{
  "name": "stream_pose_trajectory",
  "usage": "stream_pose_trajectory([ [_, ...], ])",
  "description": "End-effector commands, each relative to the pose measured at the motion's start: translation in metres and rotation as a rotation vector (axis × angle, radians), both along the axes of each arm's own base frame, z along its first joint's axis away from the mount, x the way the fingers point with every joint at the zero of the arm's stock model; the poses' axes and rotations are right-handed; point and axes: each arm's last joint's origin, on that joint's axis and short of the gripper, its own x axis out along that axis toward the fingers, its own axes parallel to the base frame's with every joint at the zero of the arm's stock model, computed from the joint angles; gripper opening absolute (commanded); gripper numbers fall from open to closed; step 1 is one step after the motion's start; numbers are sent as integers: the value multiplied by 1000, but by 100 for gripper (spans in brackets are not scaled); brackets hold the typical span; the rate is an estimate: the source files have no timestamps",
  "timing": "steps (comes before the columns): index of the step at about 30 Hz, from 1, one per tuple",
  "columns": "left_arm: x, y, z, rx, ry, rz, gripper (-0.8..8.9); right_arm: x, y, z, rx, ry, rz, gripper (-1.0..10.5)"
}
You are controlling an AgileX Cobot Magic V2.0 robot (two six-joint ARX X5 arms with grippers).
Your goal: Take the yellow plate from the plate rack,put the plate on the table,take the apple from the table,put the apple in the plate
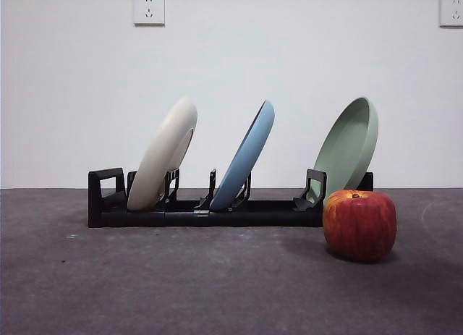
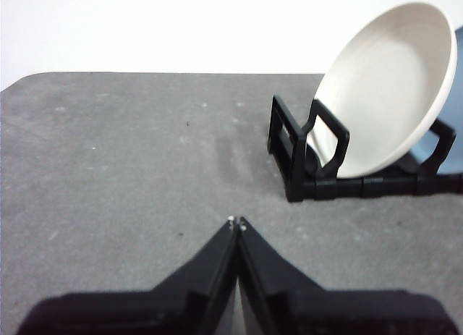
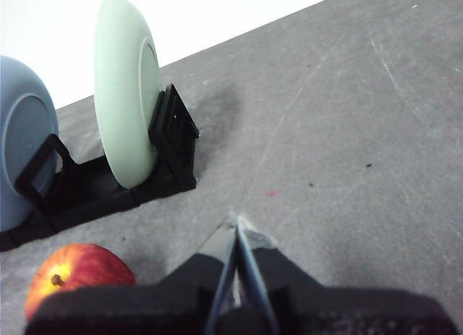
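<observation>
Yellow plate leans in the plate rack at its looped end. Left pincer, jaws together, should part them and clamp the plate's upper rim, lifting clear of the slot.

Matte yellow plate, black plastic plate rack, rough grey table.

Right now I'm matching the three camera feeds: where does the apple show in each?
Front view: the apple sits on the table, lower right, before the pale green plate.
Left wrist view: not in it.
Right wrist view: at the lower left corner.
Shared landmark: the plate rack.
</observation>
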Motion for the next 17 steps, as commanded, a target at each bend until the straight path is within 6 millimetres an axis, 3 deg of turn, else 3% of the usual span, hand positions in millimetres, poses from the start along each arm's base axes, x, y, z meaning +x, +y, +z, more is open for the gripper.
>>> stream_pose_trajectory([
  [1,-1,0,12,-35,-18,1,-8,1,0,16,16,-16,5,-9],
  [9,7,-2,48,-90,13,-33,-8,14,4,59,27,17,86,-8],
  [17,35,-6,97,-92,69,-106,-7,43,12,100,45,78,300,-2],
])
